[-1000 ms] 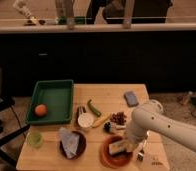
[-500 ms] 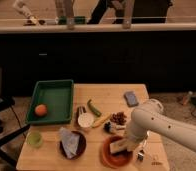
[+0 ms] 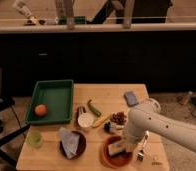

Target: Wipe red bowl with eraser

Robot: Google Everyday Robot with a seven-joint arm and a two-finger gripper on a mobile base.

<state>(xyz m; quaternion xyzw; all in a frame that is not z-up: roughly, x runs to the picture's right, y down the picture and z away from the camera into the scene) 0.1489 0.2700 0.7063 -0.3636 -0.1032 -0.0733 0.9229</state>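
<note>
The red bowl [image 3: 110, 157] is a round orange-red dish near the table's front edge, right of middle. A pale cream block, the eraser [image 3: 116, 147], moves with my gripper over it. My gripper [image 3: 122, 145] is over the bowl at the eraser, at the end of the white arm [image 3: 161, 125] that comes in from the right. The arm covers the bowl's right side and the gripper's tips.
A darker brown-red bowl with a pale cloth [image 3: 72, 143] sits left of the red bowl. A green tray [image 3: 61, 90] holds an orange [image 3: 40, 110]. A green cup [image 3: 34, 139], white cup [image 3: 85, 120], green pepper [image 3: 94, 108], banana, nuts and a blue-grey block [image 3: 131, 98] lie around.
</note>
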